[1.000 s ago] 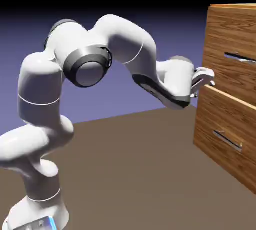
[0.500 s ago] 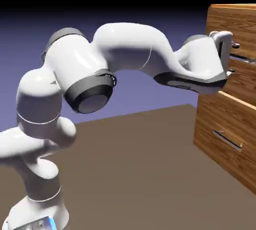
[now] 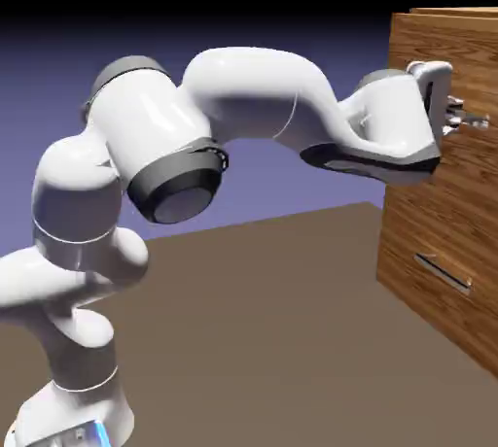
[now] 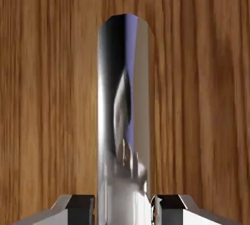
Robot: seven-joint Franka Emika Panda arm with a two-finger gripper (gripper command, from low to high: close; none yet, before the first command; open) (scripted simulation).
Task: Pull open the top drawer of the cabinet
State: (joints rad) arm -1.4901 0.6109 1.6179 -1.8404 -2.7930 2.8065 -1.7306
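Observation:
The brown wood-grain cabinet (image 3: pixel 428 231) stands at the exterior view's right. My gripper (image 3: pixel 459 120) is pressed against the top drawer (image 3: pixel 438 56), at its grey metal bar handle (image 3: pixel 477 121). In the hand view the shiny handle (image 4: pixel 125 121) runs up the middle over the drawer front's wood (image 4: pixel 49 97). My gripper (image 4: pixel 125 210) has its two grey fingertips (image 4: pixel 80 208) tight against either side of the bar. The top drawer's front edge stands out about level with the lower front.
The lower drawer front (image 3: pixel 428 290) with its own slim handle (image 3: pixel 443 273) lies below my hand. The brown table (image 3: pixel 272 338) stretches between the robot base (image 3: pixel 68 406) and the cabinet.
The arm swung up from the gap between the drawers to the top handle and closed on it. Since half a second ago the top drawer front has shifted a little out toward the arm.

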